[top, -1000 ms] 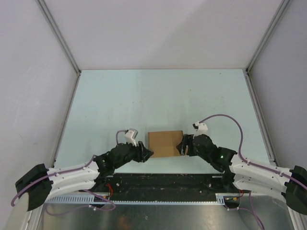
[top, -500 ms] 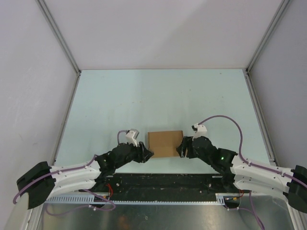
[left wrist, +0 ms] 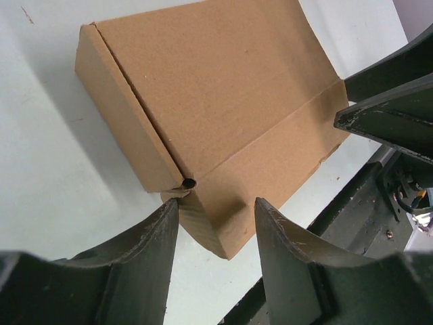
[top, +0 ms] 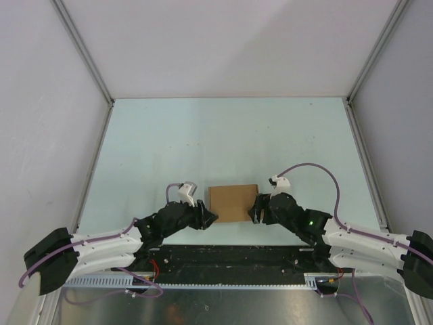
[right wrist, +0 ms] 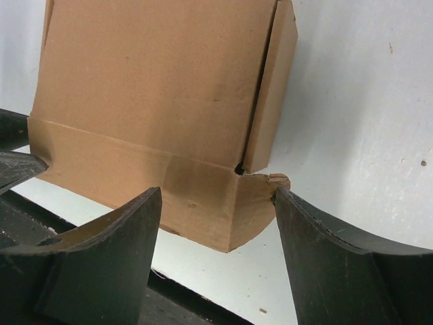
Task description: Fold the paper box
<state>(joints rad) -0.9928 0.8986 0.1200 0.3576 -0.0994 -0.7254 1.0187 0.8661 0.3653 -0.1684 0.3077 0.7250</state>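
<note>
The paper box is a flat tan cardboard piece lying on the pale table near the front edge, with narrow side flaps folded up. My left gripper is at its near left corner, my right gripper at its near right corner. In the left wrist view the box pokes its corner between the open jaws of the left gripper, and one fingertip touches a small tab. In the right wrist view the right gripper straddles the other corner of the box, open wide, one fingertip against a rounded tab.
A black base strip runs just in front of the box's near edge, under both wrists. Grey enclosure walls with metal frame posts bound the table on the left, right and far sides.
The right gripper has moved only very slightly. The left gripper and the box have hardly moved.
</note>
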